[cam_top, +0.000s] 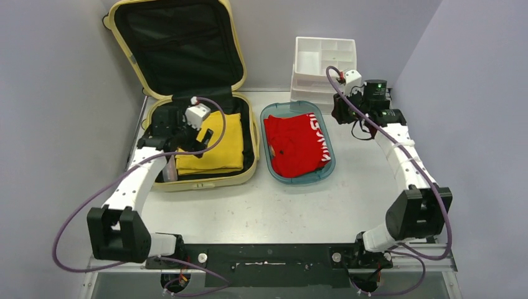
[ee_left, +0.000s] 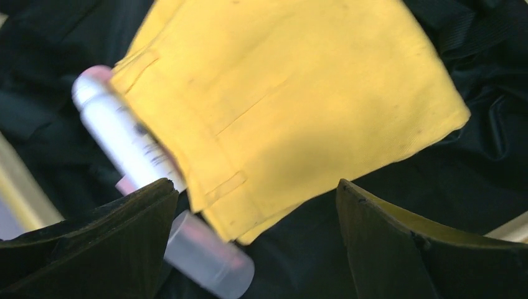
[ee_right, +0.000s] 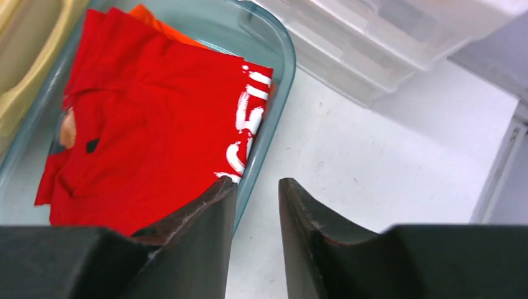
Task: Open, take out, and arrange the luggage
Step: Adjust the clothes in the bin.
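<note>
The pale-yellow luggage (cam_top: 208,181) lies open at the left, its black-lined lid standing up at the back. A folded yellow garment (cam_top: 218,146) lies in its base, with a white bottle (cam_top: 169,168) beside it. My left gripper (cam_top: 204,137) hovers open and empty over the garment. In the left wrist view, the garment (ee_left: 292,106) and the bottle (ee_left: 124,134) lie on the black lining below my open left gripper (ee_left: 258,212). My right gripper (cam_top: 340,112) hangs right of the teal tray, jaws a narrow gap apart and empty (ee_right: 256,187).
A teal tray (cam_top: 269,168) holds a folded red garment (cam_top: 292,144), which also shows in the right wrist view (ee_right: 149,137). A white drawer organizer (cam_top: 320,68) stands at the back right, near the right gripper. Grey walls close in on both sides.
</note>
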### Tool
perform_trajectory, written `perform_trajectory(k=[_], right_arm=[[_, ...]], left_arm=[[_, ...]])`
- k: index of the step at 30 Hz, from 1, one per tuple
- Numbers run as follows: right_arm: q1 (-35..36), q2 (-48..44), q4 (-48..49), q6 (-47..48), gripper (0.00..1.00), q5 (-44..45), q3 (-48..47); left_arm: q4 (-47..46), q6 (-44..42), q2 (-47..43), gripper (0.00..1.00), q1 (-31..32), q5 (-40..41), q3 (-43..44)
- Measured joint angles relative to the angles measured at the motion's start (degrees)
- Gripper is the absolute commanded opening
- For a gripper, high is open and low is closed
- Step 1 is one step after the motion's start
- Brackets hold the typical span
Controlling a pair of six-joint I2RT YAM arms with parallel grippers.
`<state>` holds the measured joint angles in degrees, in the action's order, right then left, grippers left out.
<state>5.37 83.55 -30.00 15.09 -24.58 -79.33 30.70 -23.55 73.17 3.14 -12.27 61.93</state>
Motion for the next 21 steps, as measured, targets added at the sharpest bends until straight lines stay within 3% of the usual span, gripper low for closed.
perform_trajectory(k=[4, 10, 14, 21], right_arm=[[-1.79, 7.98, 2.32, -2.32, 0.05, 0.52, -1.14], [-1.2, 20.83, -1.01, -3.45, 0.0, -0.17, -4.31], [0.39, 19.45, -6.6, 0.39, 0.0, -1.88, -5.31], [4.92, 9.22, -10.75, 5.01, 0.0, -1.09, -2.03]], left_arm=[[-1.01, 0.04, 7.65, 0.97, 7.04, 2.27, 2.69], [-0.66, 0.57, 16.98, 0.97, 13.75, 5.01, 10.27], [-0.72, 1.79, 21.92, 0.97, 15.41, 6.01, 19.56], [-4.26, 5.4, 30.97, 0.97, 19.56, 4.24, 34.14]])
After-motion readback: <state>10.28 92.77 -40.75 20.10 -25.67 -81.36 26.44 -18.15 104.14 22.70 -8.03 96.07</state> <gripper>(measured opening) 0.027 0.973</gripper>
